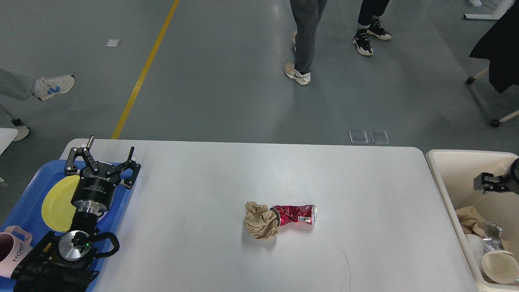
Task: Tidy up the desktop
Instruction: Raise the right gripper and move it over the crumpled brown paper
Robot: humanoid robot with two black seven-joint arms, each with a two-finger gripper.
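Nearest the viewer, at the lower left, a pink mug (pixel 11 248) marked HOME is seen on a blue tray (pixel 28 190), beside a yellow plate (pixel 56 200). Above that tray the left gripper (pixel 102 162) is held with its two fingers spread wide and nothing between them. At the lower right, a cream bin (pixel 454 174) is seen just beside the table edge, with a paper cup (pixel 498 265), crumpled paper and foil lying inside. Over the bin's far part the right gripper (pixel 486 182) is seen only in part, dark and cut by the frame edge, so whether it is wide or narrow cannot be told.

The desktop (pixel 365 182) fills the middle of the view, between tray and bin. Only two items are left on it, near its centre: a brown paper ball (pixel 260 224) and a crushed red can (pixel 295 213), touching each other. Both are judged to be light. The paper is expected to be soft and to yield under the fingers, so it may be pinched almost anywhere across its bulk. The can is judged thin, stiff at its rim and slippery on its dented wall; a hold across the narrowed, crushed waist is thought the surest. As the two touch, one may be nudged when the other is taken.

Beyond the table, grey floor, a yellow line (pixel 146 67) and people's legs (pixel 304 36) are seen.
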